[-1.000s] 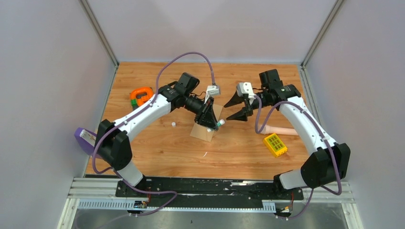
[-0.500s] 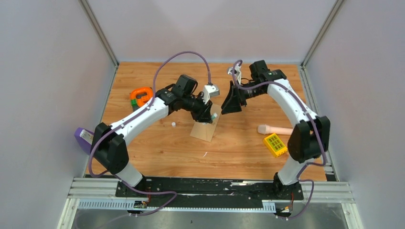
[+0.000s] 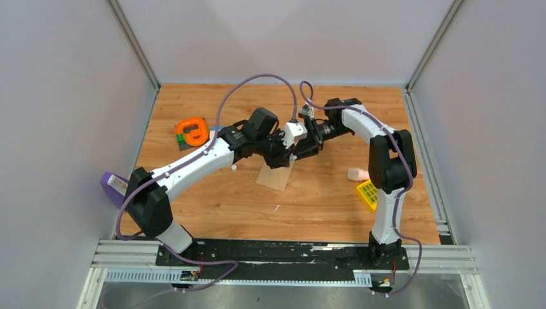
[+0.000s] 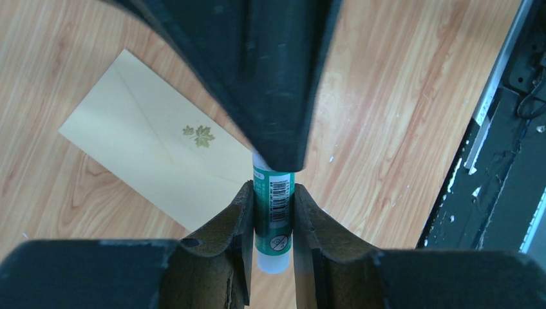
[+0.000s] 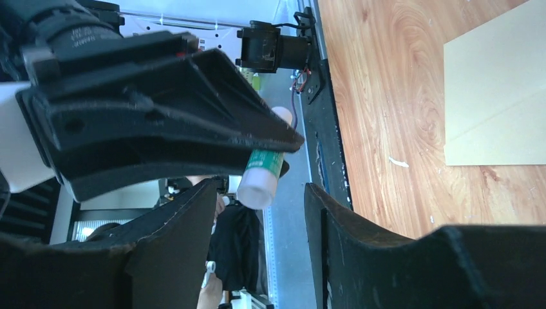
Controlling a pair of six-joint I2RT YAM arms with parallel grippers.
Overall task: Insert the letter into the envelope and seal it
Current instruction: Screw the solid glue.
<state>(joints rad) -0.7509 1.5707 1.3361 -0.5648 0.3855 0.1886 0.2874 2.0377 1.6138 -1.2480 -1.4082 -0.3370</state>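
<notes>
Above the envelope (image 4: 148, 161), flat on the surface (image 4: 386, 96), a glue stick (image 4: 275, 251) is clamped by the left gripper (image 4: 273, 193). The right gripper (image 5: 263, 188), now swung in, is held apart around its end, probably for twisting it. No letter is seen.

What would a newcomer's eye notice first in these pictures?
The left gripper clamps a green-and-white glue stick above the tan envelope, which lies flat mid-table. The right gripper, jaws open, faces the stick's white end without touching it.
</notes>
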